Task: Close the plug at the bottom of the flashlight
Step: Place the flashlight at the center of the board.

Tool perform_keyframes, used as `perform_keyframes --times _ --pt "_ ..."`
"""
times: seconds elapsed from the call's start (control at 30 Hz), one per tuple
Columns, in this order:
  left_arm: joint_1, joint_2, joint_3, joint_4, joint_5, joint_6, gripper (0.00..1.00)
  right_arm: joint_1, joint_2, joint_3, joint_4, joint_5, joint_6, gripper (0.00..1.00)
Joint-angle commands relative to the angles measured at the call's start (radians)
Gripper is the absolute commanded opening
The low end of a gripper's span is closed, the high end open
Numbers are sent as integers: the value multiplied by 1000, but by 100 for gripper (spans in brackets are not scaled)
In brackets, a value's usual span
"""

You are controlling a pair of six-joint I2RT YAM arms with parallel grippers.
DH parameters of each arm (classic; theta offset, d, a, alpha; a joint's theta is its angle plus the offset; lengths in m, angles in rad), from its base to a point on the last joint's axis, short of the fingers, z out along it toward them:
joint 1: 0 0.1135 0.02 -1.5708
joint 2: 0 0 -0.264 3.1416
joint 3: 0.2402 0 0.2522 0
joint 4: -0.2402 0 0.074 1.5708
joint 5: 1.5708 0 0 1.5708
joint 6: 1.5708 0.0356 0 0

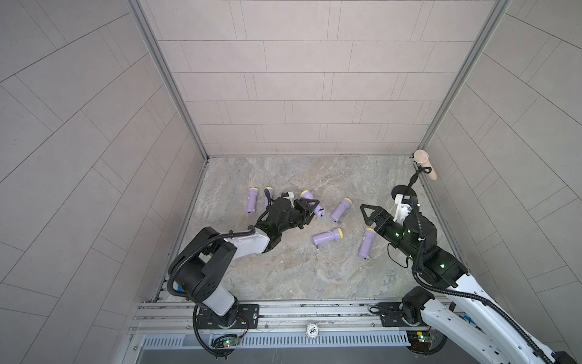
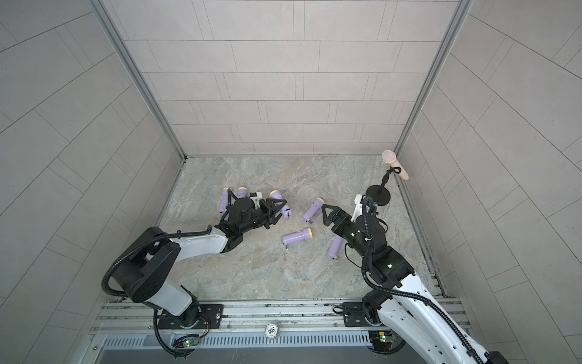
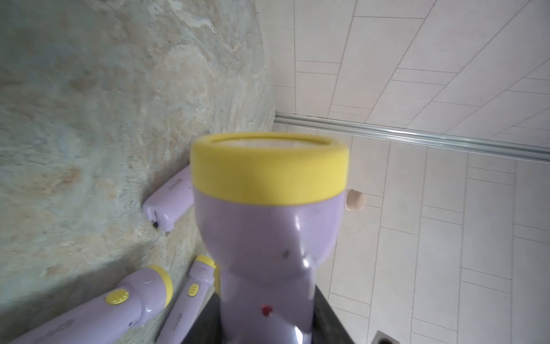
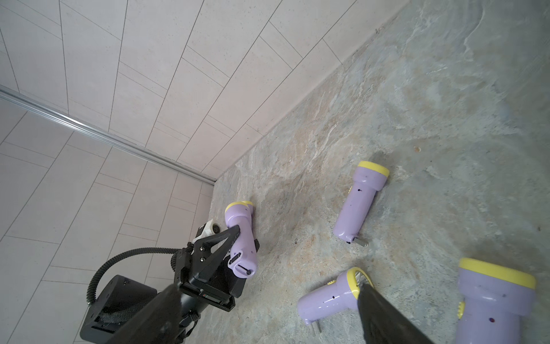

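The left end effector (image 1: 310, 210) is clenched around a lilac flashlight (image 1: 316, 205), held above the middle of the table (image 1: 283, 271), a little toward the back. In the right wrist view its plug (image 4: 235, 258) looks folded flush, so this 1 seems done. The right end effector (image 1: 367, 215) is released and empty, well apart. 3 other flashlights (image 1: 327, 237) lying mid-table show prongs out, so work remains. The table is marbled, enclosed by 3 pale tiled walls (image 1: 299, 78), with a microphone (image 1: 423, 162) at its far right corner.

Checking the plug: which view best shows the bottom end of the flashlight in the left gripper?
Right wrist view: the held flashlight points its bottom end at that camera. Both top views show it small; left wrist shows only its head end.
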Motion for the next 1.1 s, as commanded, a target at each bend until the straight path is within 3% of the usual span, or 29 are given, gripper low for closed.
perform_keyframes --times 0.0,0.27,0.47,1.07 --pt "17 -66 61 -195 33 112 0 -5 -18 47 -107 26 -82 95" --pt "21 -147 253 -728 -43 423 0 -6 -21 80 -159 9 -130 97" --pt "22 -140 371 -991 -128 596 0 -6 -26 93 -174 -6 -155 97" --pt "53 53 650 -1353 -283 909 0 -7 -32 120 -193 -22 -185 99"
